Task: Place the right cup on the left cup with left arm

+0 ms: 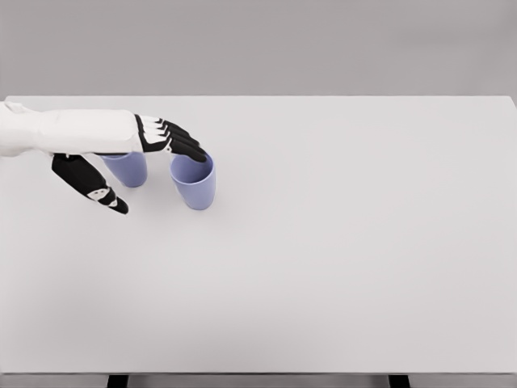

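Two light blue cups stand upright on the white table. The right cup shows almost whole, its open mouth facing up. The left cup is partly hidden behind my left hand. My left hand reaches in from the left edge, open; its black fingers stretch over the far rim of the right cup, and the thumb hangs low in front of the left cup. Neither cup is grasped. My right arm does not show.
The table's front edge runs along the bottom of the view with two dark legs below it. A grey wall stands behind the far edge.
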Tool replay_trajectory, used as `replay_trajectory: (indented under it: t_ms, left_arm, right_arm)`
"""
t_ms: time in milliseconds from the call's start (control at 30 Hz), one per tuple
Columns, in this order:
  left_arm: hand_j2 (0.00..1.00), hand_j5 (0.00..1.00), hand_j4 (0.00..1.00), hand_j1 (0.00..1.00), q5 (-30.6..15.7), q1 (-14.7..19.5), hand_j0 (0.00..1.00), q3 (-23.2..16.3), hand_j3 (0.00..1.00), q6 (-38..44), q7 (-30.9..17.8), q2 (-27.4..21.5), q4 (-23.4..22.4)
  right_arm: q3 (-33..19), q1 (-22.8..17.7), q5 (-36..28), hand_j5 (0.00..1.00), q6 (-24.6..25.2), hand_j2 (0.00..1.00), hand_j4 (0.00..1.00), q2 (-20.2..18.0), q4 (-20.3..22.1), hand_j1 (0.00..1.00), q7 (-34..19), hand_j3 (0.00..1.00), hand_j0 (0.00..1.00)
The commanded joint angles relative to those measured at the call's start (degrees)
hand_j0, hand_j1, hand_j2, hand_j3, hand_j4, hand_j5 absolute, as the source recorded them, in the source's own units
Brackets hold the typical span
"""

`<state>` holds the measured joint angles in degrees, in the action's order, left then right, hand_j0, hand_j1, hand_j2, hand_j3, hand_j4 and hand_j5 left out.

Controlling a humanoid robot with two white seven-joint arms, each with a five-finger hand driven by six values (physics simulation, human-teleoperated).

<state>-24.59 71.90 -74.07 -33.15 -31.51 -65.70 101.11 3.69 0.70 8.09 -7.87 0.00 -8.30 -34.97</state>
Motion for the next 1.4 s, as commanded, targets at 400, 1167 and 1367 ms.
replay_trajectory:
  t_ms: [400,1167,1367]
  left_arm:
    - [1.0,1.0,1.0,1.0,-6.26,21.87,1.0,-19.8,1.0,0.27,-0.21,3.74,-0.04]
    - [1.0,1.0,1.0,1.0,-8.37,7.2,1.0,4.02,1.0,0.27,-0.21,7.34,-0.92]
    - [1.0,1.0,1.0,1.0,-8.2,6.32,1.0,3.49,1.0,0.27,-0.21,7.25,-1.53]
  right_arm:
    - [0.0,0.0,0.08,1.0,-0.04,1.0,1.0,0.0,0.04,1.0,-0.03,1.0,1.0]
    - [0.0,0.0,0.08,1.0,-0.04,1.0,1.0,0.0,-0.05,1.0,-0.03,1.0,1.0]
    - [0.0,0.0,0.08,1.0,-0.04,1.0,1.0,0.0,0.04,1.0,-0.03,1.0,1.0]
